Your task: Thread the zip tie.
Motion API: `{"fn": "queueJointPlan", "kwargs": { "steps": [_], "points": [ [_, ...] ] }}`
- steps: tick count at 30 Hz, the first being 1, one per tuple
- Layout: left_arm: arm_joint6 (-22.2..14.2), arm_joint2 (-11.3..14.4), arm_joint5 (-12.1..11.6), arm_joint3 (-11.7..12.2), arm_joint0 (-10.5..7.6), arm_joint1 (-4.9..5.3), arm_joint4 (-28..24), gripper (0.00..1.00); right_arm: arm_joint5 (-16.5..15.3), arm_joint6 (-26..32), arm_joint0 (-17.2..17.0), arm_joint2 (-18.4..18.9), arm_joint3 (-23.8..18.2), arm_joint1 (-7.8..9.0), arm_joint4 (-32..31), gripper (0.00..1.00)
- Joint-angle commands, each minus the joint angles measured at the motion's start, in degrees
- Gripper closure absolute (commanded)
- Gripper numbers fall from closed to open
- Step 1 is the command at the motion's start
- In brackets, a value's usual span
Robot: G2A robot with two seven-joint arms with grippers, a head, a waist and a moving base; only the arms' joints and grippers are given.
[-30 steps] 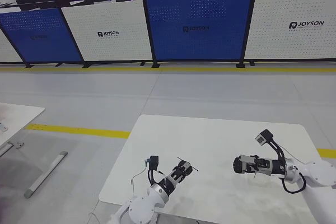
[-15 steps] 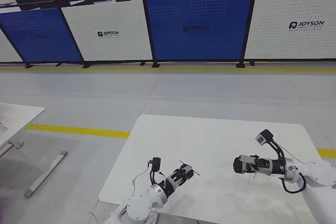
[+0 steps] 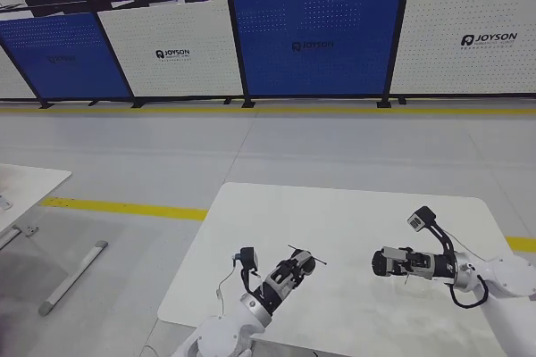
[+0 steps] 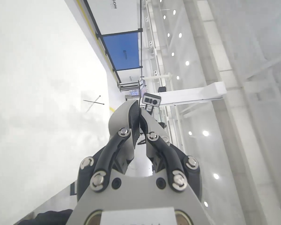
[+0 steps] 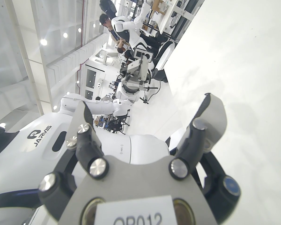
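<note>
My left gripper (image 3: pixel 304 261) hovers over the near-left part of the white table (image 3: pixel 357 214), shut on a thin black zip tie (image 3: pixel 309 256) that crosses its fingertips. In the left wrist view the fingers (image 4: pixel 133 115) are pinched together and a thin black strip (image 4: pixel 140 12) rises from their tips. My right gripper (image 3: pixel 376 263) stands open to the right, its jaws facing the left gripper with a gap of table between them. In the right wrist view its two fingers (image 5: pixel 210 106) are spread wide with nothing between them, and the left gripper (image 5: pixel 137 71) shows farther off.
A short thin black strip (image 4: pixel 93 103) with a fainter grey line across it lies on the table beyond the left fingertips. The table's left edge (image 3: pixel 192 259) is close to the left arm. Blue and white panels (image 3: pixel 313 49) stand far behind.
My left gripper has shifted a little to the right and away from the table's near edge, carrying the zip tie with it. The right arm has kept still.
</note>
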Motion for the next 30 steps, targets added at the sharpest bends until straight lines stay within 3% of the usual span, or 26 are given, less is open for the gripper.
{"fn": "queueJointPlan", "kwargs": {
  "steps": [1,5,8,27,30],
  "points": [
    [0.9,0.1,-1.1,-2.0,0.75,-0.05,-0.6,1.0,0.0,0.0,0.0,0.0,0.0,0.0,0.0,0.0],
    [2.2,0.4,-3.5,-5.0,2.4,-0.09,-0.7,1.0,0.0,0.0,0.0,0.0,0.0,0.0,0.0,0.0],
    [0.8,0.0,-2.4,-6.1,3.01,0.06,-2.0,1.0,0.0,0.0,0.0,0.0,0.0,0.0,0.0,0.0],
    [0.3,-0.2,-1.7,-6.1,2.55,0.08,-2.4,1.0,0.0,0.0,0.0,0.0,0.0,0.0,0.0,0.0],
    [-0.6,-0.6,-3.3,-7.7,3.0,0.12,-4.1,1.0,0.0,0.0,0.0,0.0,0.0,0.0,0.0,0.0]
  ]
}}
